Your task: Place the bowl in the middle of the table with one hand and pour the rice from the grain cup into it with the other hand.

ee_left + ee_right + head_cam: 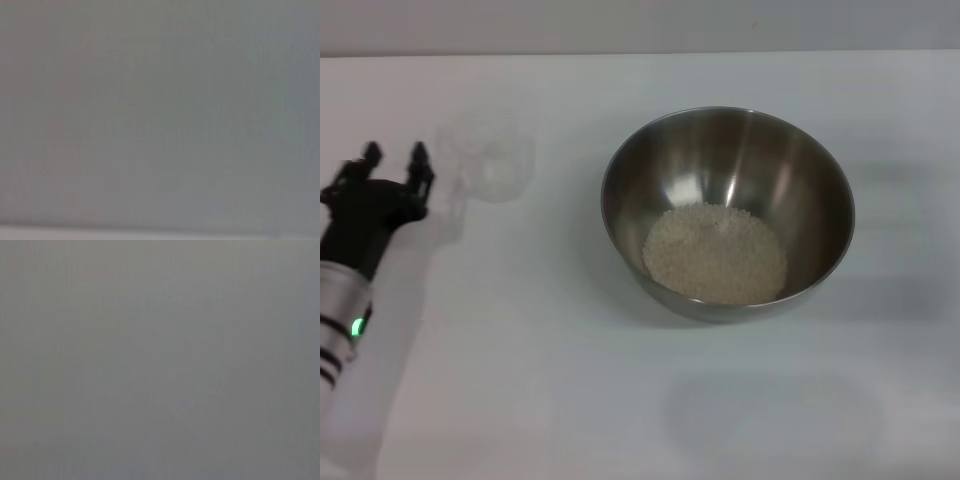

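Head view. The bowl (727,212) stands upright on the table (520,380), a little right of the middle of the picture. The rice (715,253) lies as a flat heap on the bowl's floor, toward its near side, and the steel wall above it is bare. The grain cup (490,158) stands on the table well to the left of the bowl, apart from it; it is clear, and no grains can be made out inside it. The left gripper (392,165) sits at the left edge, just beside the cup on the side away from the bowl. Its two dark fingertips (419,157) are spread apart with nothing between them, and they do not touch the cup. A green light shows on the left arm's forearm. The right arm is not visible here.

Left wrist view. Only a grey field with a pale strip along the bottom edge is shown; no object can be made out.

Right wrist view. An even grey field, without any distinguishable object or gripper.
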### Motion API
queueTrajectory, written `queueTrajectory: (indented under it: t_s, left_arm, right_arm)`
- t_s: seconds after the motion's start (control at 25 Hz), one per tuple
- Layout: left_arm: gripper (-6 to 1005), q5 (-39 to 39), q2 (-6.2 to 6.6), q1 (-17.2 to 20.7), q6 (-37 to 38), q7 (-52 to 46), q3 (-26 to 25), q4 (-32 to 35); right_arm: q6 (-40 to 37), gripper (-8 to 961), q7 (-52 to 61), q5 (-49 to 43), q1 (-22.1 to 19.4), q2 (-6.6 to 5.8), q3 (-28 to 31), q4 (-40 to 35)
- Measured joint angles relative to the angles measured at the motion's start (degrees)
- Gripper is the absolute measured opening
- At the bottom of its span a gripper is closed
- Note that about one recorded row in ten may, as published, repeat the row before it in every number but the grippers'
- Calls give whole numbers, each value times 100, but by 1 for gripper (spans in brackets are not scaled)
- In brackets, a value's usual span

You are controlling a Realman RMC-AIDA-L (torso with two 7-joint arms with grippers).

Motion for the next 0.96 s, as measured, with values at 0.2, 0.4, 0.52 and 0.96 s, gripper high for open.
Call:
queueTrajectory:
  t_s: [0.2, 0.4, 0.52, 0.96]
  left_arm:
    - [545, 337, -20, 270, 1326, -460, 20, 310]
    - [596, 425, -28, 314, 1930, -674, 0, 471]
    - [676, 391, -37, 287, 1950, -677, -46, 476]
    - [837, 361, -60, 254, 1985, -660, -305, 443]
  right_arm:
    - [36, 444, 0, 1, -9, 53, -1, 14]
    - [261, 444, 0, -5, -16, 103, -104, 21]
    - [405, 444, 0, -16, 16, 105, -271, 25]
    - [477, 667, -167, 42, 200, 159, -224, -2]
